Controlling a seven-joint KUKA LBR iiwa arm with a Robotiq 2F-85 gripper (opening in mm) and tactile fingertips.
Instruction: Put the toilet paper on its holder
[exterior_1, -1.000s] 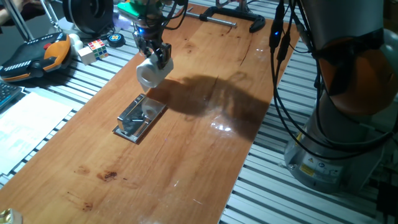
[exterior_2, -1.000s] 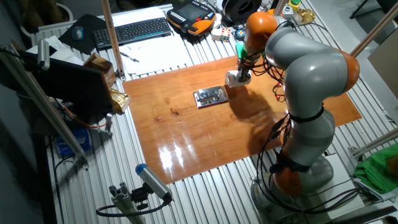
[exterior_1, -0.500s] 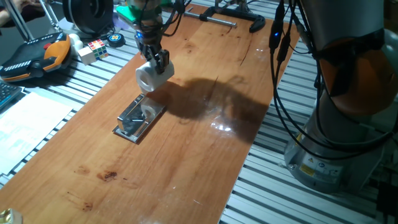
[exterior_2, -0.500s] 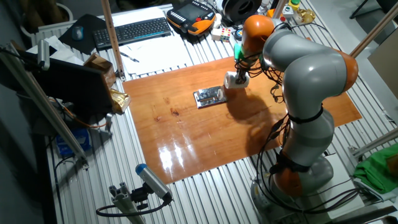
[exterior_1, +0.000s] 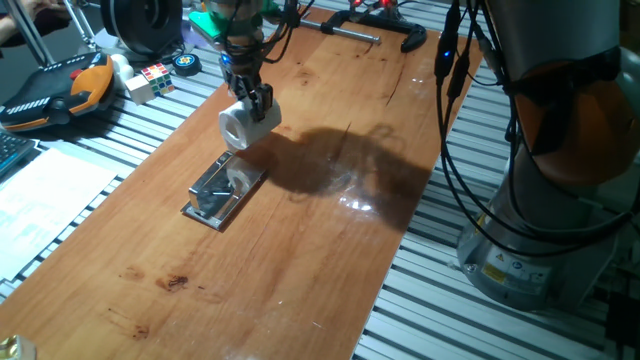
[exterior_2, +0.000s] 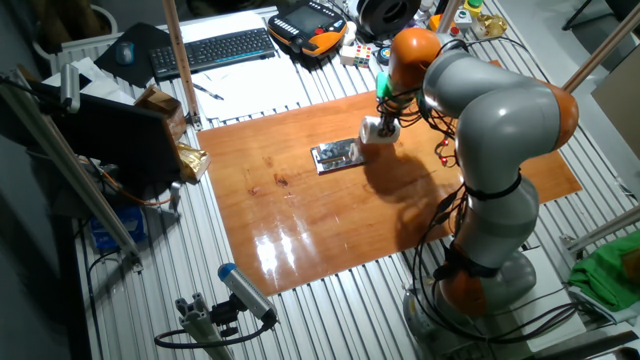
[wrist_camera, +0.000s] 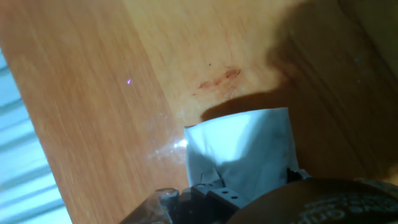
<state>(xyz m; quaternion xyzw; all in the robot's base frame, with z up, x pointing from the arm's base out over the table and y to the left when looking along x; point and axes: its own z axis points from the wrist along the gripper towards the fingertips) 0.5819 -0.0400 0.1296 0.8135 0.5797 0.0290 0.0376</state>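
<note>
Gripper (exterior_1: 256, 100): fingers closed on the toilet paper (exterior_1: 240, 126), carried clear of the wooden table (exterior_1: 330, 230). Roll: barely moved over the last second, now hanging just beyond the far end of the holder (exterior_1: 222, 192), which lies flat and bare. Status: carry phase; roll likely needs lowering and aligning to the bar.

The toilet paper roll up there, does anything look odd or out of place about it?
Nothing stands out. The toilet paper hangs in the gripper above the wooden table, short of the holder.
</note>
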